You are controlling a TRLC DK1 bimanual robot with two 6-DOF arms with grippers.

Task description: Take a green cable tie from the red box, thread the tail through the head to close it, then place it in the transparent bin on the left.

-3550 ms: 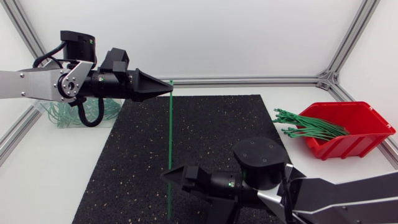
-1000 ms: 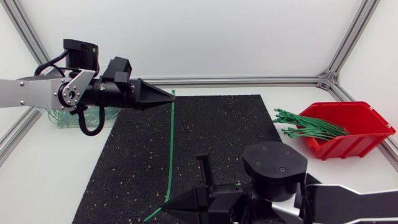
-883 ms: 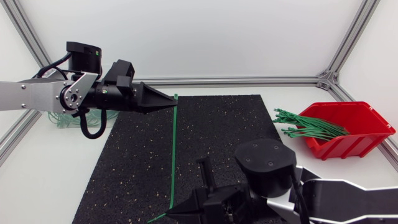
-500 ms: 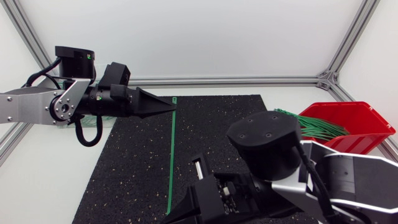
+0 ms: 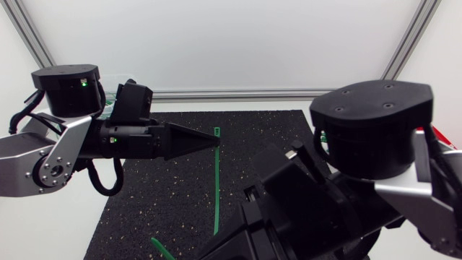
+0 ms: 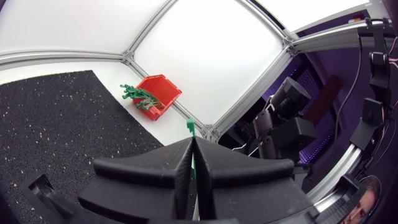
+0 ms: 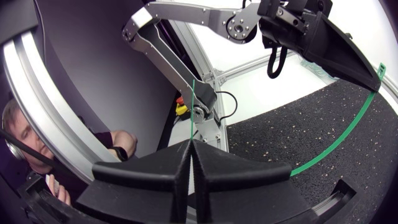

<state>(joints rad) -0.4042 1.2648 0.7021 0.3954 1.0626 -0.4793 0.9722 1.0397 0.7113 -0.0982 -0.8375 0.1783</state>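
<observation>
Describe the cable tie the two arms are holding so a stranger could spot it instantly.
Start at the black mat. Above it, one green cable tie spans from the left gripper to the right gripper. Unlike the ties bunched in the red box, it is alone, pinched by both grippers.

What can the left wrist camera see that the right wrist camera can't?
Only the left wrist view shows the red box with its bundle of green ties. Only the right wrist view shows the left tool from outside, and how the cable tie bends from it across to the right tool. Both show the black mat and that same cable tie, pinched in each view's own tool.
</observation>
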